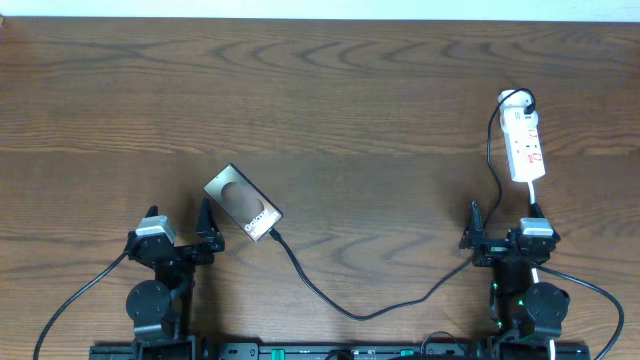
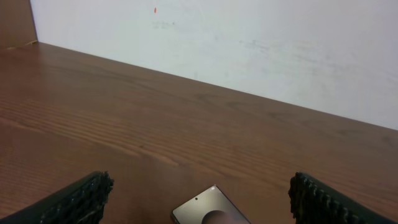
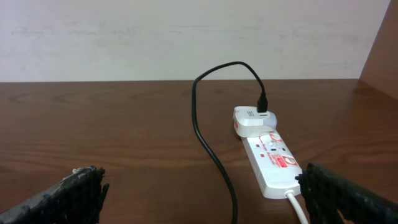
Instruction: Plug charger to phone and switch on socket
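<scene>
While the charger (image 3: 194, 106) looks seated in the phone (image 1: 243, 205), centre-left, I judge the socket (image 1: 525, 145) switch, upper right, remains; left end effector (image 1: 180, 220) and right end effector (image 1: 504, 218) gape wide, empty.

Surface (image 1: 330, 110): dark brown wood grain.
Phone (image 1: 242, 203): flat on it left of centre, set diagonally.
Charger (image 1: 365, 317): touches the phone's near end, sags toward the front edge, then climbs right to a white adapter (image 3: 252, 121) at the socket's far end.
Socket (image 1: 526, 150): far right, lengthwise, with a white cord (image 1: 533, 195) leaving its near end.
</scene>
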Tool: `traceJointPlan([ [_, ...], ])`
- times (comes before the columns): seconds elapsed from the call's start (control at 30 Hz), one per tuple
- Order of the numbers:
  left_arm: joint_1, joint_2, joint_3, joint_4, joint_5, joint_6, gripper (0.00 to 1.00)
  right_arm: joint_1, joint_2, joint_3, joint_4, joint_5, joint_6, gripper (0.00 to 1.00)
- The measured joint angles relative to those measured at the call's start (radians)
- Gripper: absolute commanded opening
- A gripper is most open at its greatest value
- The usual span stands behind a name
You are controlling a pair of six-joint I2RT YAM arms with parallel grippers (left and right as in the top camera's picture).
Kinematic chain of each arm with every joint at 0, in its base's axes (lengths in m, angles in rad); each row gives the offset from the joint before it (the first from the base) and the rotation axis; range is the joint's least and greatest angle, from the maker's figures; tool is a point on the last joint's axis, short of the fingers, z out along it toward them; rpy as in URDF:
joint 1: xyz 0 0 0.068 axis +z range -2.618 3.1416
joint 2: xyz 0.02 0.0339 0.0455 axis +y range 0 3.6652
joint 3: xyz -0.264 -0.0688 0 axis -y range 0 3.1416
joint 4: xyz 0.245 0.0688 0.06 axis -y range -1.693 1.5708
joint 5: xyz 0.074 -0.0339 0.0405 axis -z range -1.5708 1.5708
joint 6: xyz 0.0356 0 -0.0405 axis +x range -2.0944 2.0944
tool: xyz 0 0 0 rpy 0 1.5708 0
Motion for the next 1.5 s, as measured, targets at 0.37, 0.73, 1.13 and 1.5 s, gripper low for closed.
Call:
traceJointPlan([
  [0.37, -0.013, 0.000, 0.000, 0.000, -0.001, 0.000, 0.93, 0.000, 0.000, 0.000, 0.000, 0.000, 0.000, 0.99],
  [0.73, -0.192, 0.000, 0.001, -0.008, -0.107, -0.003, 0.93, 0.000, 0.000, 0.000, 0.000, 0.000, 0.000, 0.99],
  [1.13, -0.192, 0.000, 0.001, -0.006, -0.129, -0.004, 0.93, 0.000, 0.000, 0.000, 0.000, 0.000, 0.000, 0.99],
  [1.5, -0.192, 0.000, 0.002, -0.006, -0.132, -0.004, 0.93, 0.000, 0.000, 0.000, 0.000, 0.000, 0.000, 0.99],
])
